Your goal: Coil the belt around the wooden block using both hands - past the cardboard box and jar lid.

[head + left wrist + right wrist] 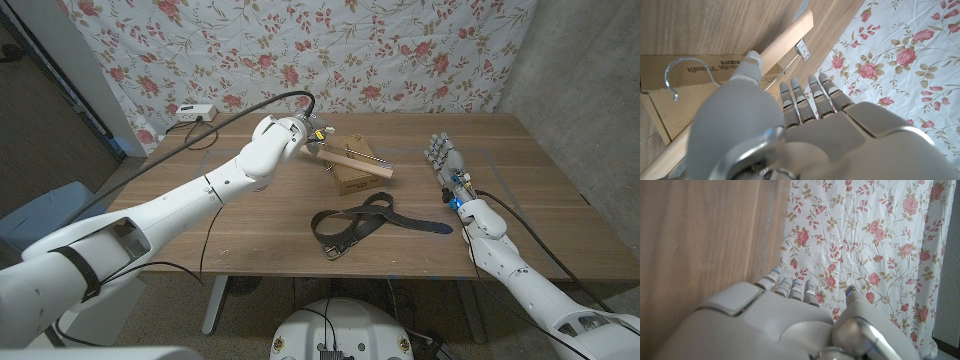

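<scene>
A dark belt lies loosely looped on the table's middle, its buckle toward the front edge and its tail stretched right. Behind it a wooden hanger with a metal hook lies across a small cardboard box. My left hand is over the hanger's left end, fingers straight, thumb lying along the bar; no grip shows. My right hand hovers over the table right of the box, fingers up, holding nothing.
A white power strip sits at the table's back left corner, and a black cable runs from it past my left arm. A floral cloth hangs behind the table. Bare wood lies between the belt and my right hand.
</scene>
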